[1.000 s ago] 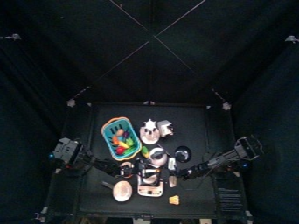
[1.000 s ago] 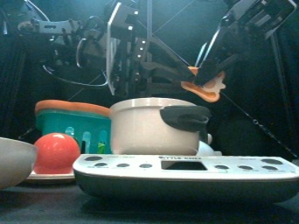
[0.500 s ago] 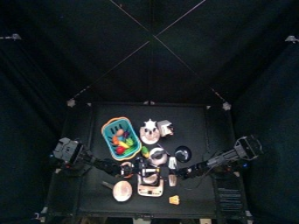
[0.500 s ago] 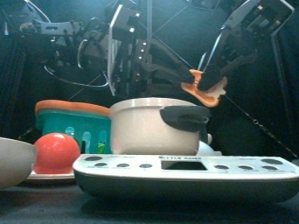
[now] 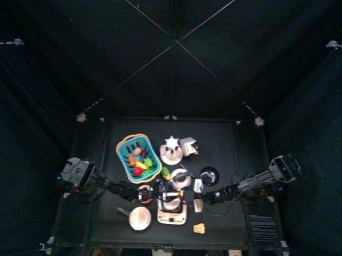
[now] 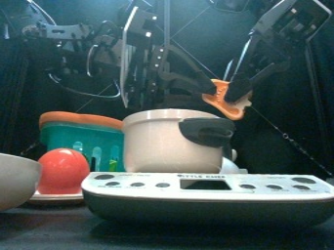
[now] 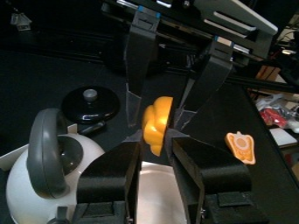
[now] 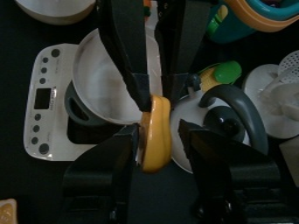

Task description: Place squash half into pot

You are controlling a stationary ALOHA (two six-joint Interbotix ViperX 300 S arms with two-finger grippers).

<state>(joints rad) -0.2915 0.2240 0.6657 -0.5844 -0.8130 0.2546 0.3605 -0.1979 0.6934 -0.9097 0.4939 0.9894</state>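
Squash half point(image 6: 225, 95) has drifted nearer the pot point(image 6: 170, 139), clamped in my left gripper. Right gripper looks spread apart, I think. Release should be close.

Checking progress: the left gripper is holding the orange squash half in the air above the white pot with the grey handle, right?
Yes: it is the left gripper, not the right, that holds the orange squash half in the air above the white pot with the grey handle. The front view shows it on the arm coming in from the left.
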